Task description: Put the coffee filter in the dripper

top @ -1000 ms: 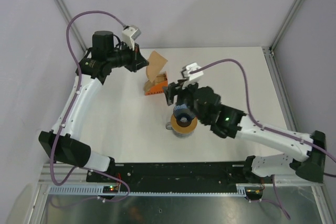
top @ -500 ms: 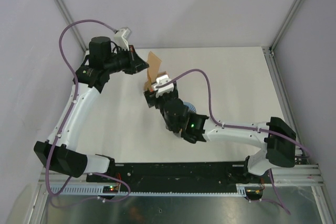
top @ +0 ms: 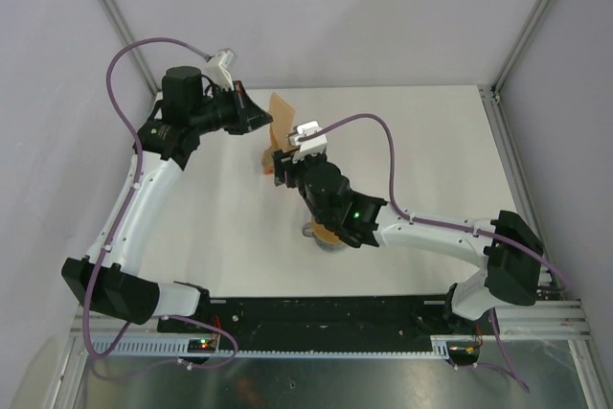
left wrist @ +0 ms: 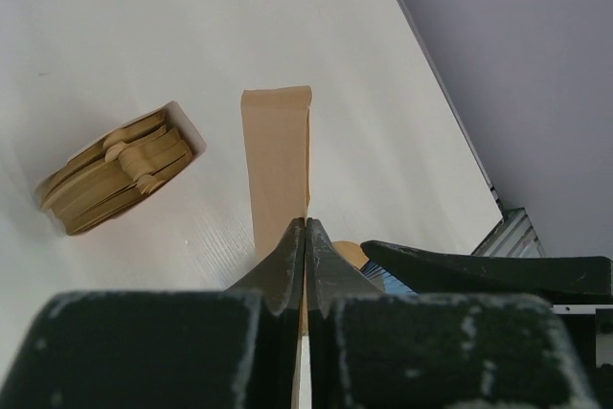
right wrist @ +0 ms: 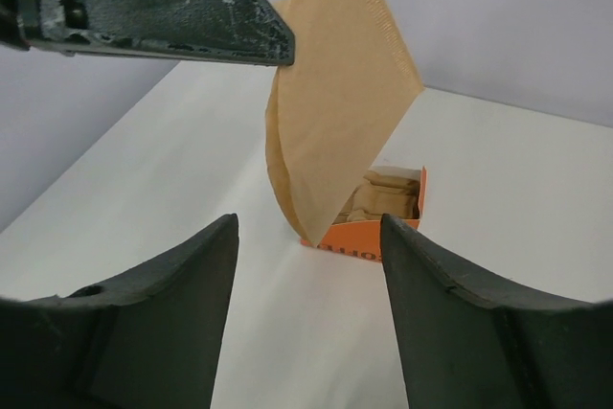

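The left gripper (left wrist: pixel 306 229) is pinched tight on the coffee filter (right wrist: pixel 335 93), holding it aloft over the orange box (right wrist: pixel 397 237) just left of the worktop's (top: pixel 431 160) middle. The right gripper (right wrist: pixel 308 227) gapes wide just near it, empty. The dripper (left wrist: pixel 385 281) sits nearer, mostly hidden under the right arm, so the filter is lifted but the placing is all left to do

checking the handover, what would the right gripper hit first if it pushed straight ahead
Most likely the coffee filter, hanging from the shut left gripper in line with the gap of the open right gripper. The orange box sits behind it; depth is hard to judge.
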`<act>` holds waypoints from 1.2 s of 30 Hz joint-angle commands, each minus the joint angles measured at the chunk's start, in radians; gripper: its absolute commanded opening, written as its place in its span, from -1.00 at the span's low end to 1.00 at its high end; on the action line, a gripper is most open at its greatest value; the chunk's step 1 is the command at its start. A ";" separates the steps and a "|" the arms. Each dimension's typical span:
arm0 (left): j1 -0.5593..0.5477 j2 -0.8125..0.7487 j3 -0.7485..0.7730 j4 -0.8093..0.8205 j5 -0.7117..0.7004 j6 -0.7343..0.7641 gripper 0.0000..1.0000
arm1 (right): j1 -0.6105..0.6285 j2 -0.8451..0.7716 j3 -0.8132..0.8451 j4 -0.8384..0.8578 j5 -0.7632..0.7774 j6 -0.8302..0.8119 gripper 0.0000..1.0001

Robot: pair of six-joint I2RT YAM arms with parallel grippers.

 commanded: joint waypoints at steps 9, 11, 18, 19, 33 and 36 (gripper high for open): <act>-0.006 -0.014 0.021 0.030 0.025 -0.038 -0.99 | -0.026 0.041 0.086 0.013 -0.004 0.000 0.26; -0.006 -0.015 0.020 0.030 0.029 -0.039 -1.00 | -0.029 0.050 0.093 0.018 0.004 -0.008 0.25; -0.005 -0.020 0.016 0.030 0.039 -0.036 -1.00 | -0.042 0.088 0.126 -0.009 0.035 -0.019 0.13; -0.005 -0.021 0.015 0.030 0.040 -0.035 -1.00 | -0.042 0.090 0.126 -0.011 0.037 -0.019 0.12; -0.005 -0.018 0.013 0.030 0.059 -0.042 -0.99 | -0.060 0.095 0.126 -0.011 0.063 -0.040 -0.01; -0.005 -0.016 0.007 0.029 0.072 -0.050 -1.00 | -0.057 0.113 0.140 0.013 0.083 -0.083 -0.05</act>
